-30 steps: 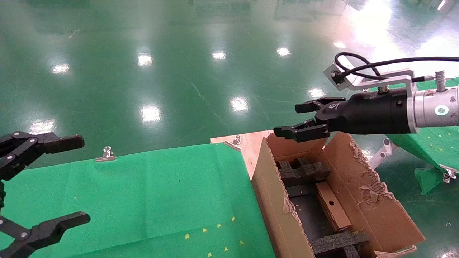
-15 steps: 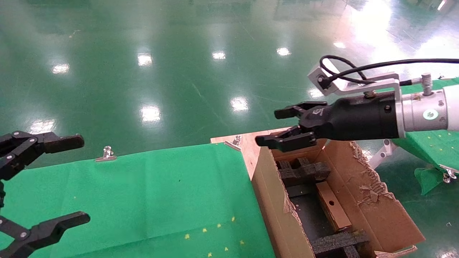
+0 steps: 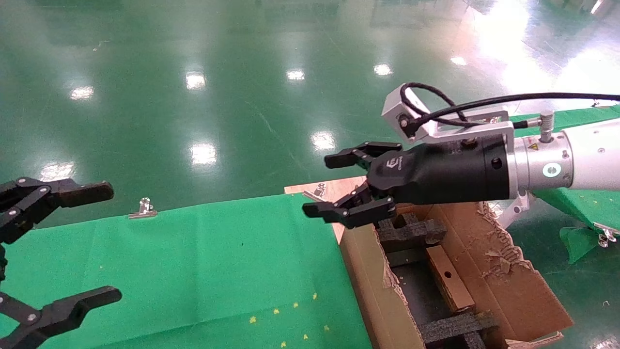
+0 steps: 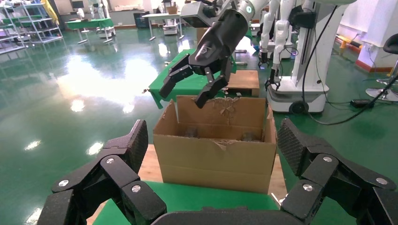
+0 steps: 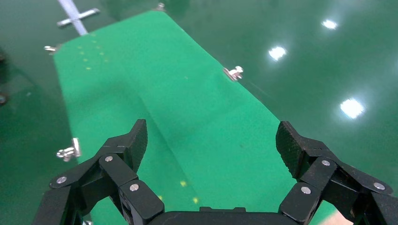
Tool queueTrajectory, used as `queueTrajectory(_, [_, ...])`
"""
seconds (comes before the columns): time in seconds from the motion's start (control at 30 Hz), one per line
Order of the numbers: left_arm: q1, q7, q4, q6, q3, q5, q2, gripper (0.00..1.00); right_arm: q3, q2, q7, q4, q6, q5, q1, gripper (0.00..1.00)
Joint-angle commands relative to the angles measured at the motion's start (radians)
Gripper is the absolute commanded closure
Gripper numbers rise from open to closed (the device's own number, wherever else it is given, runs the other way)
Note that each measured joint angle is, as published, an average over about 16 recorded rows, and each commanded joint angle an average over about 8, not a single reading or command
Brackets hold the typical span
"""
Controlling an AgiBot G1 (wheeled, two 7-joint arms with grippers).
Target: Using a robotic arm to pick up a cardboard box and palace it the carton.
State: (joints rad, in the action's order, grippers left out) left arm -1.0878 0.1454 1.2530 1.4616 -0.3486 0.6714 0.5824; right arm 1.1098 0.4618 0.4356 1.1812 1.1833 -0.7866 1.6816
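Right gripper — fingers spread wide, empty, above carton left wall. Cardboard box inside carton between foam blocks. Left gripper — wide open, empty, over green cloth.

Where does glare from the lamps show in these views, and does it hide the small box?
Head view: lamp reflections dot the green floor, strongest top right; the cardboard box in the carton is glare-free. Left wrist view: a bright patch on the floor, left of the right pincer. Right wrist view: a few floor spots.
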Motion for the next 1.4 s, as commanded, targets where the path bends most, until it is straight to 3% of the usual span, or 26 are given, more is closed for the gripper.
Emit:
queueTrajectory(0.03, [0.0,0.0,0.0,0.0,0.0,0.0,0.0,0.0,-0.044,0.008,-0.013,0.005,0.017,0.003,-0.032,0.0])
queueTrajectory(1.1, [0.0,0.0,0.0,0.0,0.0,0.0,0.0,0.0,-0.763,0.137,-0.228,0.095,0.287,0.052,-0.558,0.0])
queueTrajectory(1.4, [0.0,0.0,0.0,0.0,0.0,0.0,0.0,0.0,-0.874,0.158,-0.257,0.107,0.33,0.059,-0.639,0.0])
